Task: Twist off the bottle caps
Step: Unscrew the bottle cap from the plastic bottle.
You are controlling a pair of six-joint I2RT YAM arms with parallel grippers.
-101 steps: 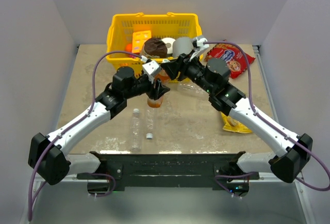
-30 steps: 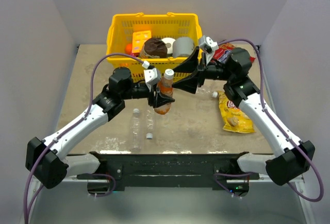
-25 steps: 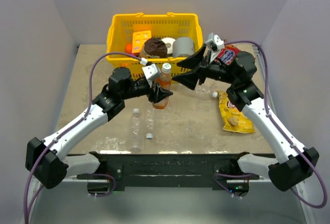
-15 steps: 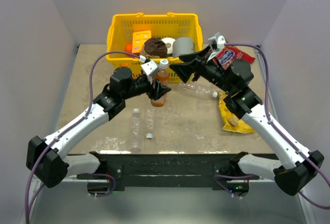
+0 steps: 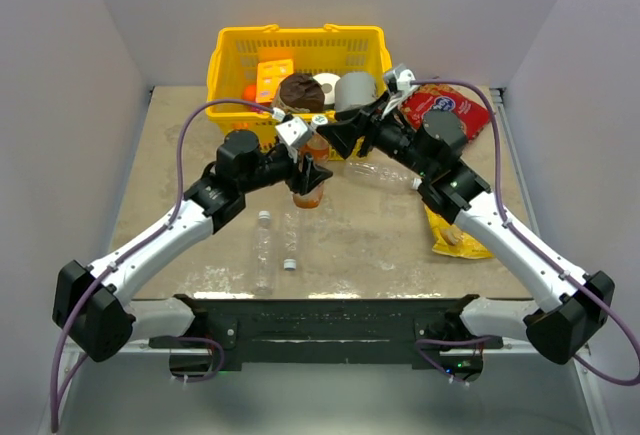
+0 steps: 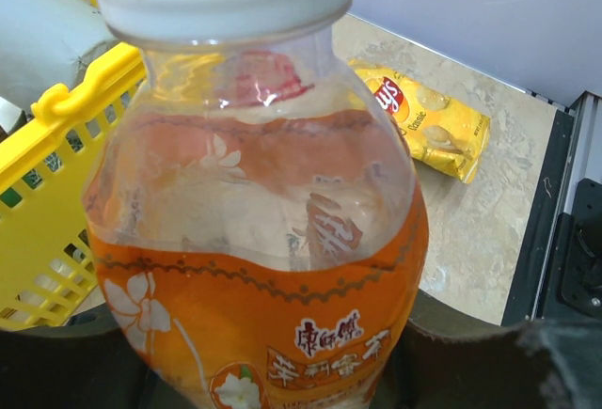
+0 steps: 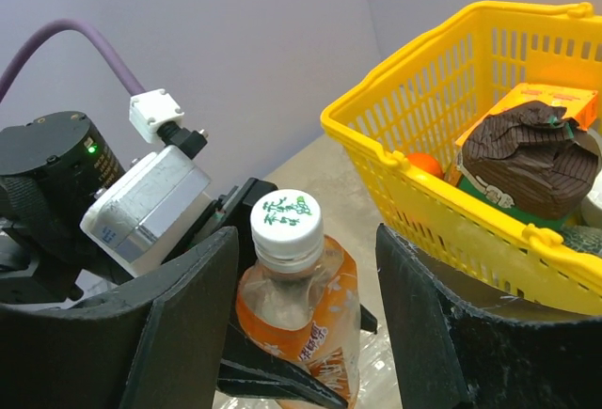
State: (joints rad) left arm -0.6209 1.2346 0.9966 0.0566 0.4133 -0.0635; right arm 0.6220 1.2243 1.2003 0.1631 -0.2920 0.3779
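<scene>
**Bottle cap [image 7: 286,217] framed, not yet gripped**

The orange-drink bottle [image 7: 299,326] is held upright above the surface [image 5: 180,155], clenched low on its body by the left end effector [image 5: 303,177]. The right end effector [image 7: 303,238] is spread wide, its fingers either side of the cap and clear of it. Best to centre, close squarely on the rim, then twist while the left holds firm. The yellow basket [image 5: 228,67] crowds in at 12 o'clock, and a clear bottle [image 5: 264,250] lies at 7 o'clock.

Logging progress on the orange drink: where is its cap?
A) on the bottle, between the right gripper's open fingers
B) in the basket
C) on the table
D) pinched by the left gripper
A: the cap sits on the orange bottle held by the left gripper, the right gripper open around it.
</scene>
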